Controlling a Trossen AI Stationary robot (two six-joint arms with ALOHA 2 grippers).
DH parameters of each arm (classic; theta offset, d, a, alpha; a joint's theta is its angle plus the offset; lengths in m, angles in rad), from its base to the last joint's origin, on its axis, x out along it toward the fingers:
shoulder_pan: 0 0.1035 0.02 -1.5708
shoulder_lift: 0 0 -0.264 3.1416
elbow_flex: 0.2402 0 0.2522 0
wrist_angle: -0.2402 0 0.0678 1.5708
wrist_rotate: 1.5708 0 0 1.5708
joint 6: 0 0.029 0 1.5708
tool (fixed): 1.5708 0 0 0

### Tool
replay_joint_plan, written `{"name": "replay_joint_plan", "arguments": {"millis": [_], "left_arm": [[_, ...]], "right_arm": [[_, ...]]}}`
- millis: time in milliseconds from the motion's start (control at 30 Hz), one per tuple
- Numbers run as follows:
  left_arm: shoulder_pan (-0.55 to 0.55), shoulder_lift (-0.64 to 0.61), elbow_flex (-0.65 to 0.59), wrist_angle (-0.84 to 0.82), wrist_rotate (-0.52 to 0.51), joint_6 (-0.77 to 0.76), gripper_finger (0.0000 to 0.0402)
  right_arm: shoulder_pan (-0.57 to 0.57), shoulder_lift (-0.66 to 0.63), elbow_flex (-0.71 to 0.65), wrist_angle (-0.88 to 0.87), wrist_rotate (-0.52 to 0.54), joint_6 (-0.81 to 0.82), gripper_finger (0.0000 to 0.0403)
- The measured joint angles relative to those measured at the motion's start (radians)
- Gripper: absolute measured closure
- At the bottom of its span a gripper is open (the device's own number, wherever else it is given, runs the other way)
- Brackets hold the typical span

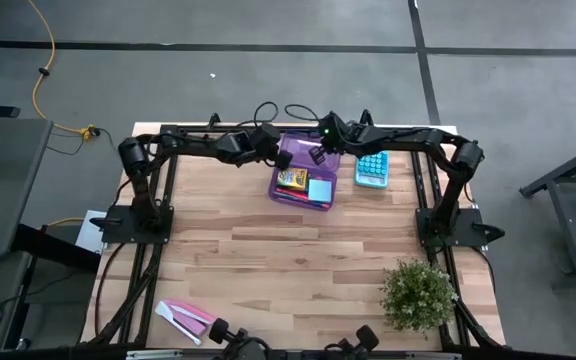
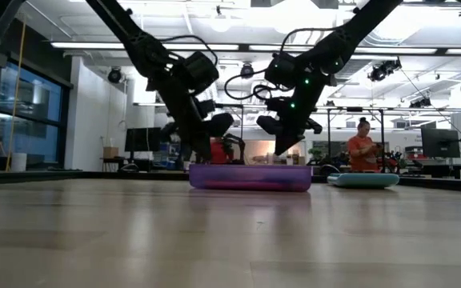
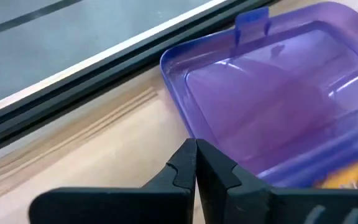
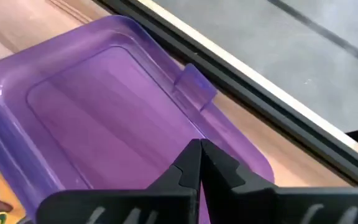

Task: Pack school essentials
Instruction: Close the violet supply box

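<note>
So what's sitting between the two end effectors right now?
The open purple lid of the purple case lies between the shut left end effector and the shut right end effector, seen from the high view.

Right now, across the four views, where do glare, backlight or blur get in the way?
Low view: bright ceiling strips backlight both arms into silhouettes, and the translucent purple plastic box is soft. Left wrist view: pale sheen streaks its open lid; the shut left pincer is blurred. Right wrist view: same with the right pincer. High view: even light.
</note>
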Motion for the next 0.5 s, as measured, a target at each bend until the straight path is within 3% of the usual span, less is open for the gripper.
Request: {"name": "replay_joint_plan", "arguments": {"millis": [233, 367, 500], "left_arm": [[-0.023, -0.173, -0.015, -0.143, 0.03, 0.085, 0.0402], [-0.089, -0.318, -0.105, -0.098, 0.06, 0.105, 0.0401], [-0.177, -0.464, -0.252, 0.036, 0.056, 0.083, 0.0402]], "right_arm": [[-0.041, 0.014, 0.043, 0.068, -0.052, -0.051, 0.0403], [-0.067, 0.065, 0.13, -0.007, -0.055, -0.112, 0.0398], [-0.095, 0.115, 0.22, -0.054, -0.111, -0.159, 0.0358]]}}
